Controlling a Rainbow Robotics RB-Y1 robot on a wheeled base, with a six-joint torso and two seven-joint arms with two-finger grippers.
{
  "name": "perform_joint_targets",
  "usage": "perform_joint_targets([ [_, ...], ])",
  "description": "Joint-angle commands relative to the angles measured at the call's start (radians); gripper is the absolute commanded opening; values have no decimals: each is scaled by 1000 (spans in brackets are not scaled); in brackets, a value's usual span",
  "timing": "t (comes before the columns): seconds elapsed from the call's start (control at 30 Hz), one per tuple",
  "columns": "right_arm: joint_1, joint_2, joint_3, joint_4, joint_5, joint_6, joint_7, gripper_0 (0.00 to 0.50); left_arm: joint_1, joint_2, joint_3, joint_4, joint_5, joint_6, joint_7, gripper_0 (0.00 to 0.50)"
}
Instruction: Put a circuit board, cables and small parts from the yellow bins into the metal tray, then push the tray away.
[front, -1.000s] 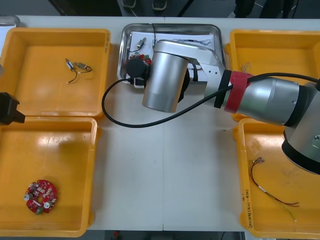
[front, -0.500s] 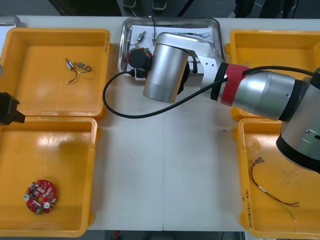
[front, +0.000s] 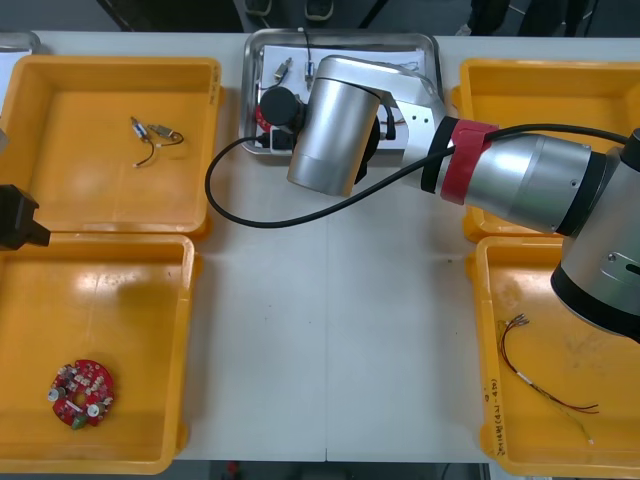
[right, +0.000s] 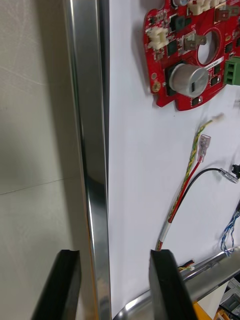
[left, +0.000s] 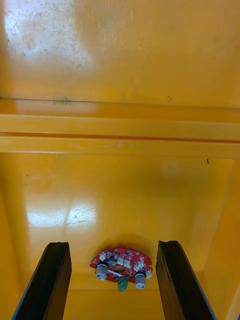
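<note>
Steel-bright metal tray (front: 432, 62) sits at the far middle of the bench (front: 330, 340), between the yellow bins. Right arm (front: 520, 180) reaches in from the right, its wrist over the tray's near left corner. One small metal part (front: 283, 70) lies in the tray's far left. Far left bin (front: 60, 75): small metal parts (front: 155, 133) on a short wire. Near left bin (front: 130, 300): second circuit board (front: 82, 392). Near right bin (front: 520, 455): thin reddish cable (front: 545, 385). Left arm (front: 18, 218) waits at the left edge, where the two left bins meet.

Right wrist view: right jaws apart, straddling the tray's shiny rim, with one finger (right: 60, 285) over bare bench and the other over the white inside. Touching the rim or not: cannot tell. Beyond them in the tray lie a red circuit board (right: 192, 55), a red and yellow cable (right: 187, 185), a black cable (right: 210, 174) and a blue and white cable (right: 230, 227).

Left wrist view: left jaws apart, holding nothing, above the near left bin. The second circuit board lies on its floor, framed between the two fingers.
</note>
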Motion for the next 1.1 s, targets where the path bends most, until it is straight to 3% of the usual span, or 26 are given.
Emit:
perform_joint_targets([
  [0.03, -59, 16, -5, -8, 0, 2, 36, 500, 16, 46, 30, -16, 8, 7, -72, 500],
  [0.3, -19, 16, -142, -122, -43, 188, 25, 500, 16, 46, 30, -16, 8, 7, -72, 500],
  [0.73, 228, 13, -562, -522, 44, 648, 5, 500, 16, 46, 30, -16, 8, 7, -72, 500],
  [1.1, 364, 13, -814, -772, 67, 670, -35, 500, 16, 46, 30, -16, 8, 7, -72, 500],
])
